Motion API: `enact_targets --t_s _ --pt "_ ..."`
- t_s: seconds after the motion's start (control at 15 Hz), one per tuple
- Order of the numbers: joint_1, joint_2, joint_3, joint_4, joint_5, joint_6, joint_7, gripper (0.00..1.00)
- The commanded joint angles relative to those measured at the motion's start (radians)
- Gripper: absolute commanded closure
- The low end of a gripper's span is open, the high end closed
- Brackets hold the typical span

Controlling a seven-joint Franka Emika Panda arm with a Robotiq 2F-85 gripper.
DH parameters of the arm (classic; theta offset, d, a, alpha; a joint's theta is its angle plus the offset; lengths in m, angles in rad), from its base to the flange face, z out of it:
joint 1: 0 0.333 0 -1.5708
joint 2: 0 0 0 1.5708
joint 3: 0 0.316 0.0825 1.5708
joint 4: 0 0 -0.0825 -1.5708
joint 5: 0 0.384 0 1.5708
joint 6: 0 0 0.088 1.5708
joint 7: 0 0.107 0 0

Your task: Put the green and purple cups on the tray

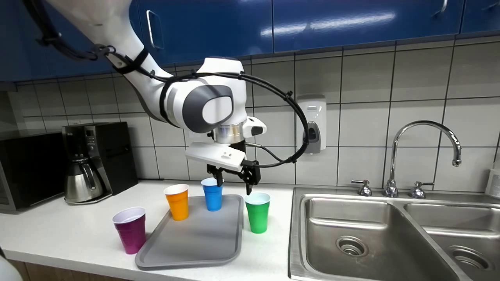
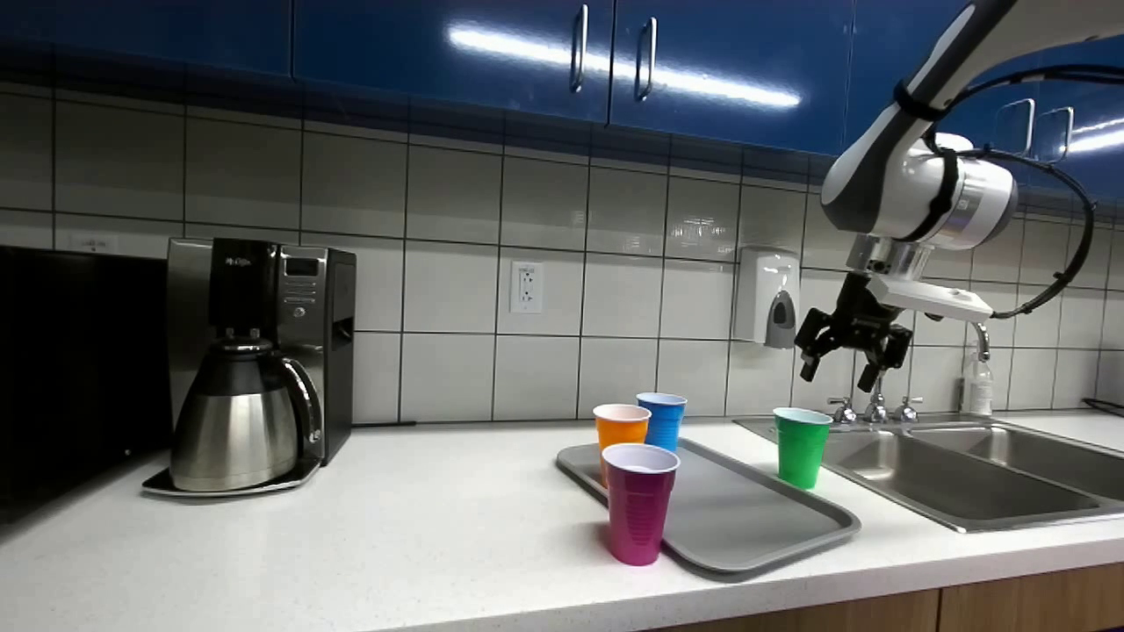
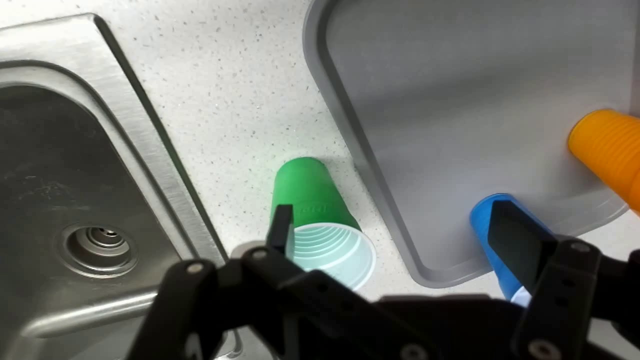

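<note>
gripper point(image 1: 234, 185) spread in mid-air, green cup point(image 1: 258, 214) and purple cup point(image 2: 638, 518) upright outside the tray point(image 1: 199, 244)

both cups stand on the speckled white countertop point(image 2: 439, 535), mouths up, narrower bases down, long axes vertical. the green cup is in the strip between the tray and the stainless steel double sink point(image 1: 297, 238), just beside the tray, with a sliver of countertop showing between them. the purple cup stands along the opposite side of the tray; whether it touches the rim i cannot tell. on the tray itself, an orange cup point(image 1: 179, 207) and a blue cup point(image 1: 213, 198) also stand mouth up.

the fingers point(image 3: 517, 245) point down and stand wide apart; in an exterior view a gap shows between them and the green cup's rim.

the wrist view looks into the green cup: ribbed pale inside, base toward the top of that view, mouth slanting to the lower right and partly behind the gripper. the purple cup is outside that view but shows in both exterior views, as does the drip coffee maker point(image 2: 303, 338) with its steel carafe point(image 2: 235, 439). the duplex outlet point(image 2: 527, 288) shows whole in an exterior view.
</note>
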Motion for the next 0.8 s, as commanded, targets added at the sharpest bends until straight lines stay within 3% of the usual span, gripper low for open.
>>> enact_targets --t_s 0.0,0.73 --pt "-0.012 0.063 0.032 0.046 -0.003 0.035 0.032 0.00" --pt "-0.019 0.245 0.089 0.203 0.004 0.080 0.110 0.00"
